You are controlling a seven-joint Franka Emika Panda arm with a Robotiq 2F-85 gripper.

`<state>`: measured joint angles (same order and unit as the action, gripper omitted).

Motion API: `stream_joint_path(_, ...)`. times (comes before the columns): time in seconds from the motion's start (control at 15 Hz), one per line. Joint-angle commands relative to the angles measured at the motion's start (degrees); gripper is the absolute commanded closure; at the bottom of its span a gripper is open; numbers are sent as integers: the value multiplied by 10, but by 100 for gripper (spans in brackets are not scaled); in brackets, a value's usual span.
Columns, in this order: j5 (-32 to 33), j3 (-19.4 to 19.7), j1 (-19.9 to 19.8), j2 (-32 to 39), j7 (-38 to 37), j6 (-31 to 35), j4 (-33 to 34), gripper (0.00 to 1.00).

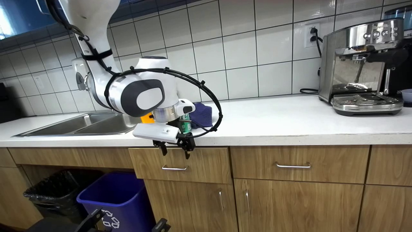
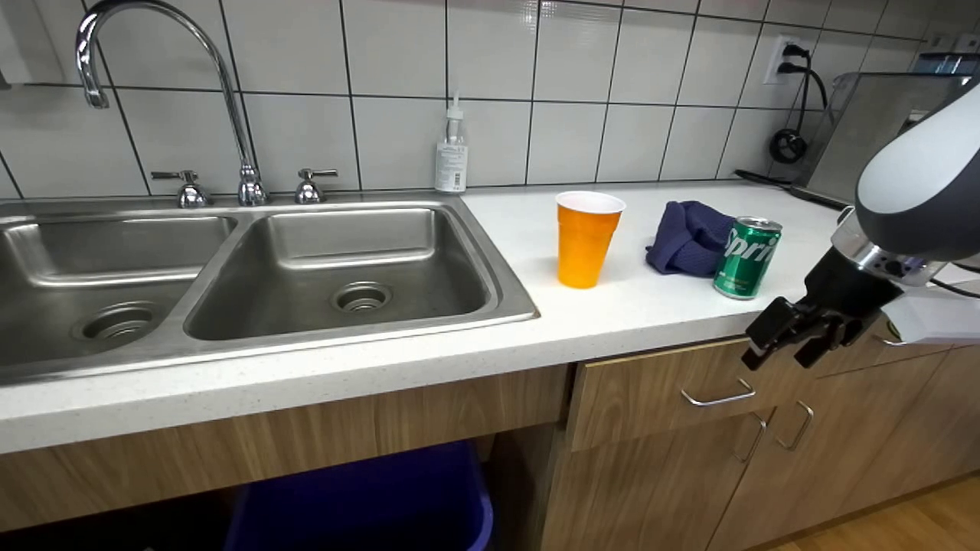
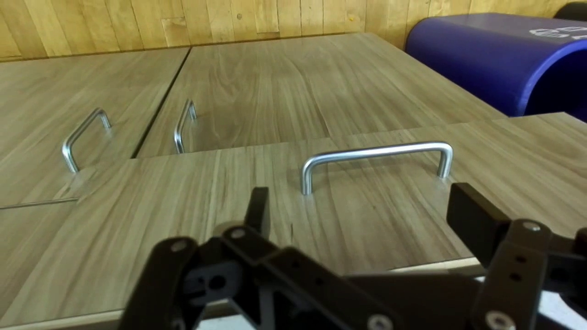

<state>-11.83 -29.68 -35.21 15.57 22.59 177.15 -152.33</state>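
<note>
Hanging just past the edge of the counter (image 2: pixel 651 302), the gripper (image 3: pixel 360 201) has its two fingers spread well apart, a wide gap that's easy to see in the wrist view. Nearest thing to it is the metal drawer handle (image 3: pixel 376 151), which sits on the wood drawer (image 3: pixel 206 192) under the counter. In the wrist view that handle is framed between the fingertips, just beyond them; in an exterior view it shows lower than the tips, so they look clear of it. Seems like that drawer sits out a little, fwiw. Up top there's a green Sprite can (image 2: pixel 746 260) next to a bunched dark blue cloth (image 2: pixel 685 241) — can't tell if they touch — and an orange cup (image 2: pixel 588 245) between the cloth and the sink (image 2: pixel 511 298). A blue recycling bin (image 1: pixel 135 212) stands beside the cabinet door (image 1: pixel 183 199).
</note>
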Motion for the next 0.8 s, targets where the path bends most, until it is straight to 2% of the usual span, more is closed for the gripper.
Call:
stream_joint_path(0.0, -6, -27, -31, -59, 18, -16, -43, 0)
stream_joint_path(0.47, -33, -44, -26, -139, 1, -22, -88, 0)
stream_joint_path(0.6, -32, -22, -7, -150, -12, -37, -67, 0)
stream_joint_path(0.73, -41, -25, -7, -166, -21, -35, -65, 0)
